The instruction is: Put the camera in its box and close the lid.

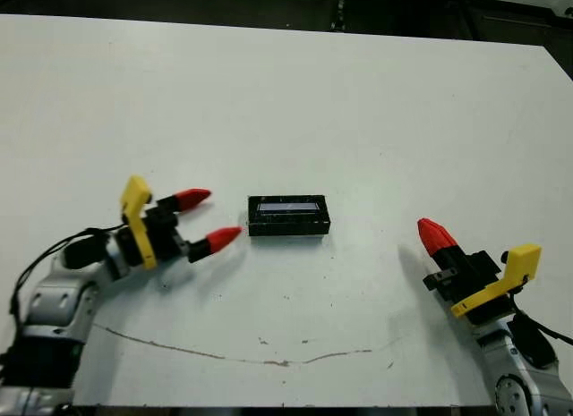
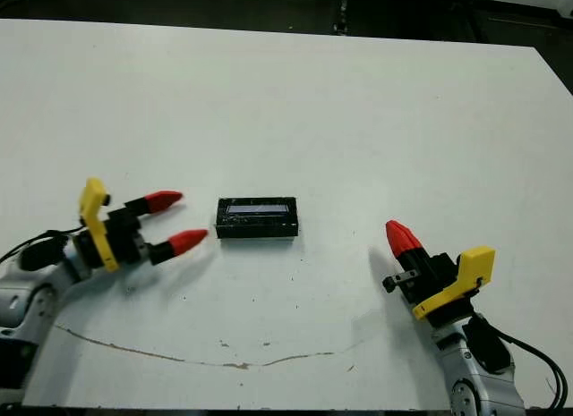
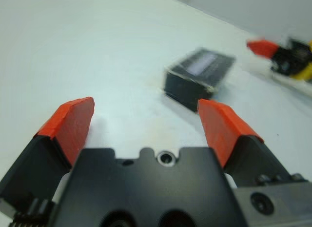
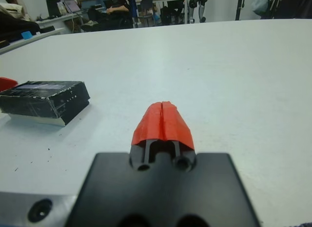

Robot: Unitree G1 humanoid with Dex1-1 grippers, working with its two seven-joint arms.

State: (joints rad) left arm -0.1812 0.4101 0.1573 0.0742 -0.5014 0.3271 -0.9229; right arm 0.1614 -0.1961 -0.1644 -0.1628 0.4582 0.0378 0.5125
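The box (image 1: 288, 226) sits at the middle of the white table, dark sides showing. On it lies the glossy black lid (image 1: 288, 206) with its pale silvery strip, flat and square to the box. The camera is hidden from every view. My left gripper (image 1: 219, 214) is open just left of the box, a small gap from its short end, with nothing between the red fingers (image 3: 73, 122). My right gripper (image 1: 428, 228) rests well to the right of the box, shut on nothing, its tips pressed together (image 4: 162, 114).
A thin brownish scratch line (image 1: 224, 353) runs across the table near the front edge. The table's far edge (image 1: 269, 24) meets a dark floor. Beyond the table, the right wrist view shows seated people and desks (image 4: 112, 12).
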